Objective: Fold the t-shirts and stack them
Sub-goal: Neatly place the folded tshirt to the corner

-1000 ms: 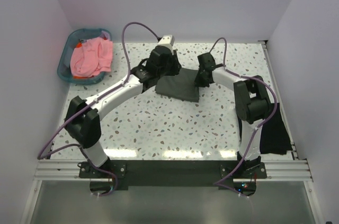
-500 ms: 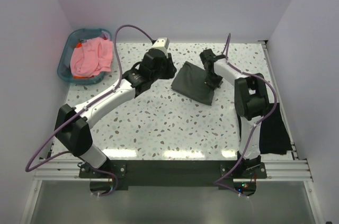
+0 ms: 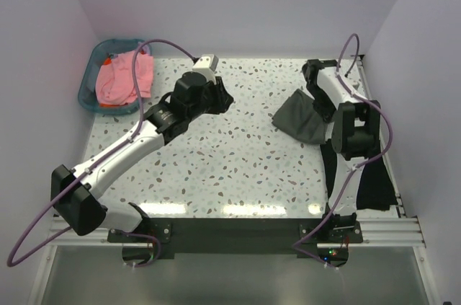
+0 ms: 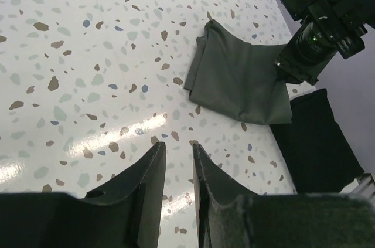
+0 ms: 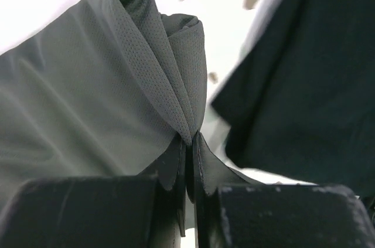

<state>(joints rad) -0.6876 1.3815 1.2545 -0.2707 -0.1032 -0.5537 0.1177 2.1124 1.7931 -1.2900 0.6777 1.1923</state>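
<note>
The right gripper [image 5: 190, 142] is clamping a bunched fold of the dark olive-grey t-shirt [image 5: 88, 113], its fingers pressed together with only cloth between them. The folded shirt [image 3: 299, 119] is lying on the far right of the table [image 3: 238, 161], its right edge gathered up at the gripper [image 3: 318, 107] and sitting near the black t-shirt [image 3: 374, 182], which is lying flat along the table's right edge. The left gripper [image 4: 176, 151] is hovering over bare tabletop, fingers a narrow gap apart and holding nothing. The salmon-pink t-shirt [image 3: 126, 78] is resting in the teal basket [image 3: 90, 85] at far left. Compared with half a second earlier, the olive-grey shirt is sitting farther right, and the left gripper [image 3: 220, 96] is standing farther left, well apart from it.
</note>
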